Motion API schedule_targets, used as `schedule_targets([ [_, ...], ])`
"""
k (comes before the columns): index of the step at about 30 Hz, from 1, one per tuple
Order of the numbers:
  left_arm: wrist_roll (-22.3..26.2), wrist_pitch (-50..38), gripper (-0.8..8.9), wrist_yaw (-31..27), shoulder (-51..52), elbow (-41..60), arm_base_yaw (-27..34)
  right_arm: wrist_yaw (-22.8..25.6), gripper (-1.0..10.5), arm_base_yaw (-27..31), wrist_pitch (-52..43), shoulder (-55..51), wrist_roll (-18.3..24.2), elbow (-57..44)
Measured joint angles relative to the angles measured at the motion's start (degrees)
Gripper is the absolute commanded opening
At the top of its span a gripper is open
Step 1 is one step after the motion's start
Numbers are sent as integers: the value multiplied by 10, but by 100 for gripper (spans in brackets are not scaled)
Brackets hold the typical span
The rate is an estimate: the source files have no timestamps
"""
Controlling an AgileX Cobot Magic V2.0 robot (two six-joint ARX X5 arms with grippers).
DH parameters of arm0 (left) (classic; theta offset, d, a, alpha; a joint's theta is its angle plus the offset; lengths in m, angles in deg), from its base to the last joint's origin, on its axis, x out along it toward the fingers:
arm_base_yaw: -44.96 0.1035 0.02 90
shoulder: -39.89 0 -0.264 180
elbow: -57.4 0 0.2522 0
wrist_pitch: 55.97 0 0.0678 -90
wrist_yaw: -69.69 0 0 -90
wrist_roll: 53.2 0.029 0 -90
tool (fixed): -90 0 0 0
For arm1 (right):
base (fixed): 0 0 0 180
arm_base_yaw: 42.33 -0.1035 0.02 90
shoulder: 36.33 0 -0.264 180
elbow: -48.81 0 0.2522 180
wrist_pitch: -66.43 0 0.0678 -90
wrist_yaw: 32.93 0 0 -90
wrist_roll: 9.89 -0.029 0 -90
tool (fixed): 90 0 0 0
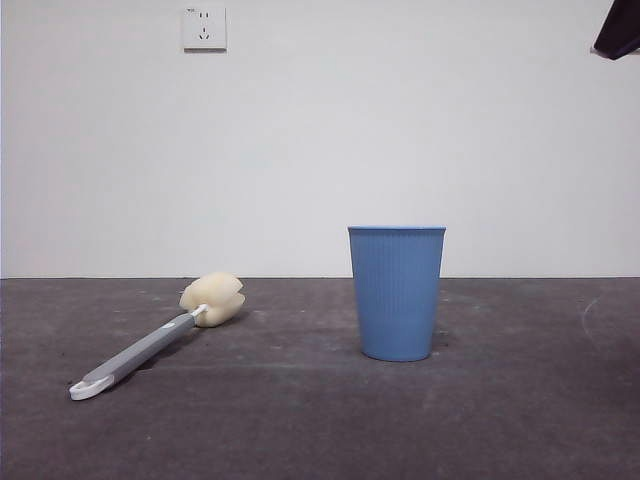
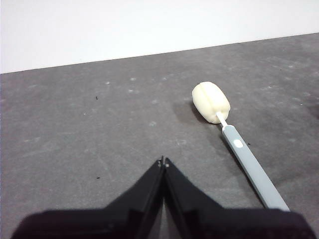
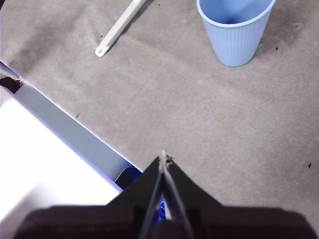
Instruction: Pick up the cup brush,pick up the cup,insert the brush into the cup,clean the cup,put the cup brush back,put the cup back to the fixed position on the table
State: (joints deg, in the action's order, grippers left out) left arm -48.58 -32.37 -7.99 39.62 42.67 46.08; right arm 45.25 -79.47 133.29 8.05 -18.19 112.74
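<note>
One cup brush lies flat on the table, and one blue cup stands upright well apart from it, mouth up, laid out so I'd guess each arm can take one. Neither is touched: the left gripper and right gripper both hang above with jaws closed on nothing

One cup brush lies on the desk; one blue cup stands there; one wall socket shows on the wall behind; two tools are seen, the left tool and the right tool.
</note>
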Motion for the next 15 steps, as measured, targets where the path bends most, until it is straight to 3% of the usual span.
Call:
schedule_targets([
  [8, -2, 0, -3, 0, 0, 0, 0, 4, 4, 0, -2, -3, 9, 0],
  [13, -2, 0, -3, -1, 0, 0, 0, 106, 4, 19, -73, -51, 46, 0],
  [15, -2, 0, -3, -1, 0, 0, 0, 120, 4, 34, -123, -80, 56, -5],
])
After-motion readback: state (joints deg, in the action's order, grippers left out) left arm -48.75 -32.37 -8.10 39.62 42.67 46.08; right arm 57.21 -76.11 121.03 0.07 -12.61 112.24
